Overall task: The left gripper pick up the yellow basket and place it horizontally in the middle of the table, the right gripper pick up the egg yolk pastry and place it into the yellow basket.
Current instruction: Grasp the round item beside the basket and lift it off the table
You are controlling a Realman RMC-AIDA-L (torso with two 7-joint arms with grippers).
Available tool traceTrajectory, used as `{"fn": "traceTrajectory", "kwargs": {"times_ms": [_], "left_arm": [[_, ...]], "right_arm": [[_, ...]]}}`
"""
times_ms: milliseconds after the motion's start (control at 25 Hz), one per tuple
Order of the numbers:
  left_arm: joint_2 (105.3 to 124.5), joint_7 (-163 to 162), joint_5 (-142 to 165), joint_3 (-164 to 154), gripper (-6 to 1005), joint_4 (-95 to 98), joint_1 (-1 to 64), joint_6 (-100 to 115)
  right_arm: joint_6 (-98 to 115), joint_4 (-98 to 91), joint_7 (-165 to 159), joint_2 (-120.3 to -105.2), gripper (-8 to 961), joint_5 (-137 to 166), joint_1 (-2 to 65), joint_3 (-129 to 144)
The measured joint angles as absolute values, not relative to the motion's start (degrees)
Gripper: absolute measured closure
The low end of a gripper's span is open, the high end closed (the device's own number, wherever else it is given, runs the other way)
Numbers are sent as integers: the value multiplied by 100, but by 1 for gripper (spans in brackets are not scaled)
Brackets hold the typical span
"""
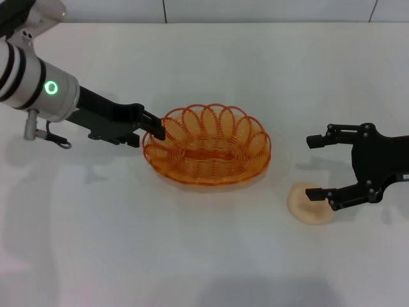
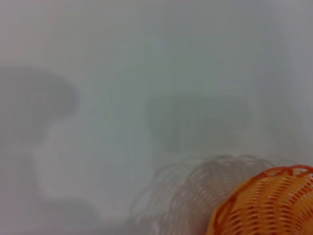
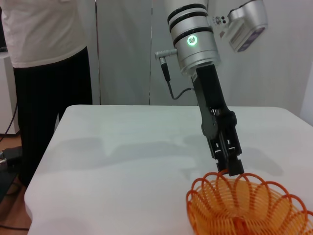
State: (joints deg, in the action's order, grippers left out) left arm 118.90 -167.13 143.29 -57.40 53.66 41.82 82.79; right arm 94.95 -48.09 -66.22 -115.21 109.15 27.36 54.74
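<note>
White worktop (image 1: 192, 256) fills the head view, backed by a pale tiled wall; one yellow basket (image 1: 208, 146), one egg yolk pastry (image 1: 310, 203) and two claws are counted on or above it. The basket is seen resting flat near the middle of the worktop, its long axis running left to right. The left claw (image 1: 155, 131) is placed at the basket's left rim, its fingertips slightly apart on the looped wire there, as is confirmed in the right wrist view, where the same claw (image 3: 234, 166) is seen meeting the rim of the basket (image 3: 247, 208) from above. In the left wrist view only one edge of the basket (image 2: 266, 205) is shown against the worktop. The right claw (image 1: 316, 166) is held to the right of the basket, its two fingers spread wide; one finger lies over the pastry's top, the other well apart from it. The pastry is found on the worktop, outside the basket, just beyond its right end. One standing person (image 3: 44, 58) is visible behind the worktop in the right wrist view.
</note>
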Motion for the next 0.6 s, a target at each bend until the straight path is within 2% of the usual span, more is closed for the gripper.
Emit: {"fn": "traceTrajectory", "kwargs": {"times_ms": [80,280,400,520,600], "left_arm": [[11876,-16424,14247,-5723,537,5536,4117,8348],[11786,-15223,13522,-5703,302,5912,3744,8368],[11715,-13873,12869,-5495,214,5954,3424,8316],[11725,-12630,12314,-5145,127,5897,3225,8427],[11717,-11704,11856,-5013,127,5802,3096,8674]], "right_arm": [[9494,-4808,-6676,-11526,73,10915,2736,5468],[9492,-4807,-6922,-11537,73,10891,2736,5441],[9482,-4807,-7045,-11539,73,10843,2735,5444],[9398,-4807,-7193,-11539,73,10837,2739,5437],[9316,-4808,-7324,-11535,73,10837,2756,5438]]}}
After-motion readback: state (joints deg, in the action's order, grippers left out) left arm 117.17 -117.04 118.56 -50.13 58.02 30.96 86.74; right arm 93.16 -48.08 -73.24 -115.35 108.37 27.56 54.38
